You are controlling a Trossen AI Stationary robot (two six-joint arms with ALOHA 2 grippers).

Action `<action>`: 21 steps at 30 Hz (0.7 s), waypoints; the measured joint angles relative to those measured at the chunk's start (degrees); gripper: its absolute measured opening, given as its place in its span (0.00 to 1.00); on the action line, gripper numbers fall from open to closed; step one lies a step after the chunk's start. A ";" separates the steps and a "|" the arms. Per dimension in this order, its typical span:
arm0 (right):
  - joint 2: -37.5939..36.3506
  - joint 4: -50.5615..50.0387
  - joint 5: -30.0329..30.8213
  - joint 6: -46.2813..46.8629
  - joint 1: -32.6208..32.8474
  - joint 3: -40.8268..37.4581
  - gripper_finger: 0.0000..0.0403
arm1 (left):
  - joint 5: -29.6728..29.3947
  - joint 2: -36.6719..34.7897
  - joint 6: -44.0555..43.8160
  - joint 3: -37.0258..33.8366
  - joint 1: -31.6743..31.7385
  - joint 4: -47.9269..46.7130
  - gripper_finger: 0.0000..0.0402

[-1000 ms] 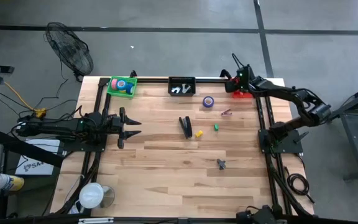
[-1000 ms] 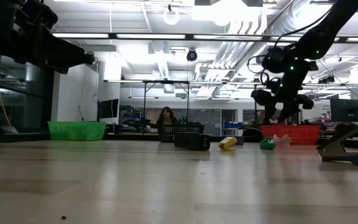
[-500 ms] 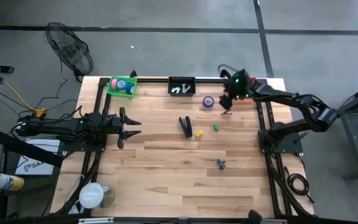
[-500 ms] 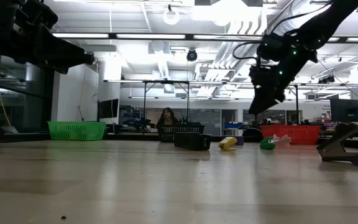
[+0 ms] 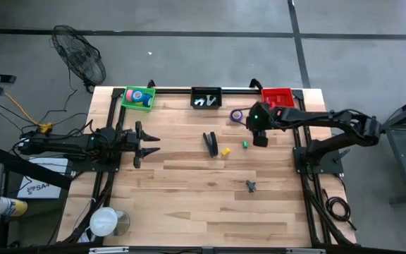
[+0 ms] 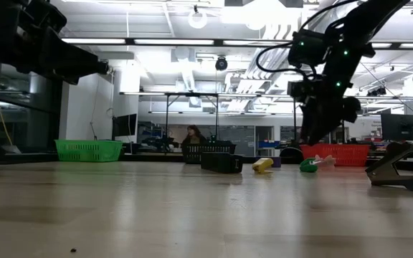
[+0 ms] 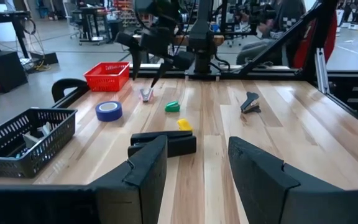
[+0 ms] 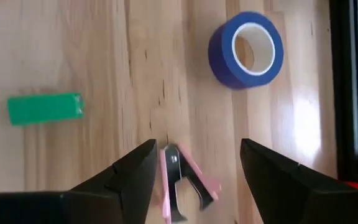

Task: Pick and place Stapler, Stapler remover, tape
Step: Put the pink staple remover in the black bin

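Right wrist view: right gripper [image 8: 194, 163] half-open, empty, right above the pink staple remover [image 8: 184, 180], far right of table beside blue tape [image 8: 246, 50]. Remover likely light, stiff, springy; pinch across its jaws. Green basket [image 5: 138, 98] holds tape rolls, black basket [image 5: 206, 97] holds removers, red basket [image 5: 277, 94] contents unclear. Left gripper [image 5: 149, 144] waits half-open, left.

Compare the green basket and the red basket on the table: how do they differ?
The green basket sits at the table's far left corner and holds tape rolls; the red basket sits at the far right and shows nothing inside. Colour differs too. Both are small, rectangular, and line the far edge.
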 joint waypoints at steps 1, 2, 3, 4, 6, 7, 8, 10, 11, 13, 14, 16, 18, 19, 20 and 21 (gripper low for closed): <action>0.00 -0.33 1.07 -0.01 0.54 0.00 0.56 | 0.00 0.00 -0.01 0.00 0.00 0.36 0.42; 0.00 -0.83 1.98 0.01 0.99 0.00 0.57 | 0.00 -0.01 -0.01 0.00 0.00 0.77 0.42; 0.00 -1.33 2.36 0.03 1.31 0.00 0.58 | 0.00 -0.02 -0.01 0.00 0.00 1.09 0.42; 0.00 -1.67 2.40 0.13 1.52 0.00 0.59 | 0.00 -0.04 0.00 0.00 0.00 1.11 0.42; 0.00 -2.29 2.39 1.47 1.84 0.00 0.60 | 0.00 -0.02 -0.02 0.00 0.00 1.05 0.42; 0.00 -2.75 2.30 2.33 1.93 0.00 0.61 | -0.02 -0.02 -0.02 0.00 0.00 1.03 0.42; 0.00 -3.35 2.13 2.93 1.93 0.00 0.62 | -0.02 -0.02 0.00 0.00 0.00 1.05 0.42; 0.00 -5.57 1.96 3.07 1.95 0.00 0.64 | -0.06 -0.02 0.47 0.00 0.00 1.08 0.42; 0.00 -6.74 1.96 3.07 1.93 0.00 0.65 | -0.09 -0.02 0.62 0.00 0.00 1.05 0.42; 0.00 -9.07 1.94 2.93 1.90 0.00 0.65 | -0.12 -0.02 0.66 0.00 0.00 1.08 0.42; 0.02 -9.97 1.89 2.74 1.87 0.00 0.65 | -0.16 -0.02 0.66 0.00 0.00 1.08 0.42; 0.02 -10.60 1.52 1.82 1.84 0.00 0.65 | -0.17 -0.02 0.68 0.00 0.00 1.05 0.42; 0.02 -10.58 1.01 0.80 1.84 0.00 0.65 | -0.17 -0.02 0.70 0.00 0.00 1.08 0.42; 0.02 -10.56 0.80 0.26 1.84 0.00 0.65 | -0.19 -0.02 0.70 0.00 0.00 1.08 0.42; 0.02 -10.56 0.76 -0.04 1.80 0.00 0.65 | -0.32 -0.02 0.72 0.00 0.00 1.08 0.42; 0.04 -10.56 0.82 -0.55 1.64 0.00 0.65 | -0.47 -0.02 0.76 0.00 0.00 1.05 0.42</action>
